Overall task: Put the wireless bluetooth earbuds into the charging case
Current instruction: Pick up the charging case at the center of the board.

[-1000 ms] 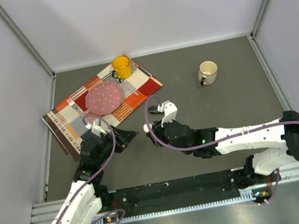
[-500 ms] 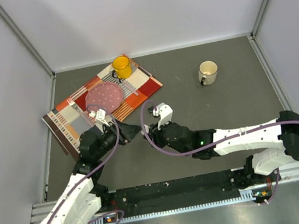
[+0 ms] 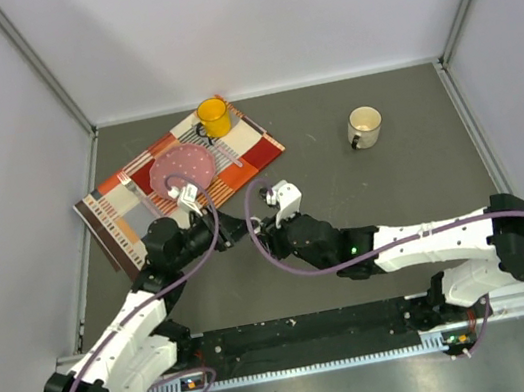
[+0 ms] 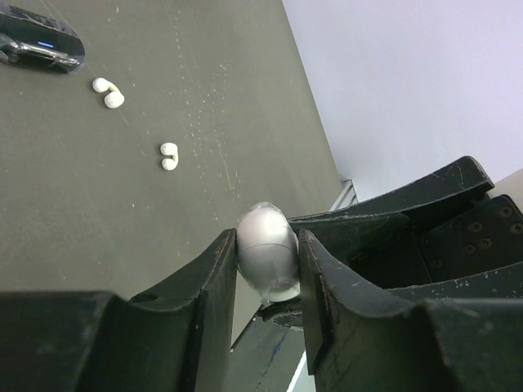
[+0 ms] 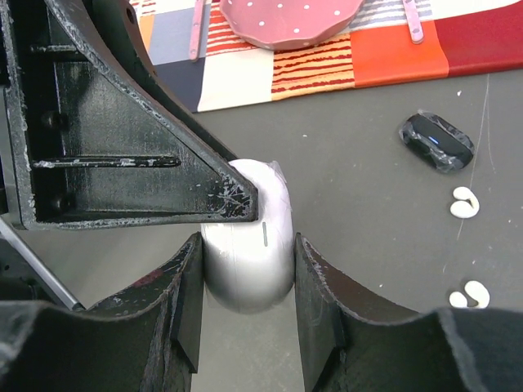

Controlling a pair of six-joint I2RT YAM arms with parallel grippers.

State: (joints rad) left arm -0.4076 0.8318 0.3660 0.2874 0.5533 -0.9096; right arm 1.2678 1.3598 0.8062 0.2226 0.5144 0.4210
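Top view: left gripper (image 3: 230, 229) and right gripper (image 3: 259, 225) meet nose to nose on the dark table (image 3: 394, 193), just off the 5 o'clock corner of the striped placemat (image 3: 244, 148).

Left wrist view: the left gripper's jaws are clenched on the white charging case (image 4: 265, 255), one finger pressed to each flank. The case is held clear of the table.

Right wrist view: the right gripper's jaws are clamped on the same case from the opposite end, both pads touching its sides. A left finger (image 5: 122, 122) overlaps the case top at 11 o'clock.

White earbuds: two, loose on the table, outside the case and apart from each other.
- Left wrist view: one earbud (image 4: 168, 155) at 11 o'clock of the jaws, the other (image 4: 108, 91) further along the same line. Both are well apart from the fingers.
- Right wrist view: both at 3 o'clock of the jaws, well clear.

Black case (image 5: 435, 140): on the table at 2 o'clock of the right jaws, just beyond the upper bud.

Pink plate (image 3: 181, 170) and yellow cup (image 3: 213, 116) sit on the placemat. Cream mug (image 3: 364, 125) at 2 o'clock, well apart.
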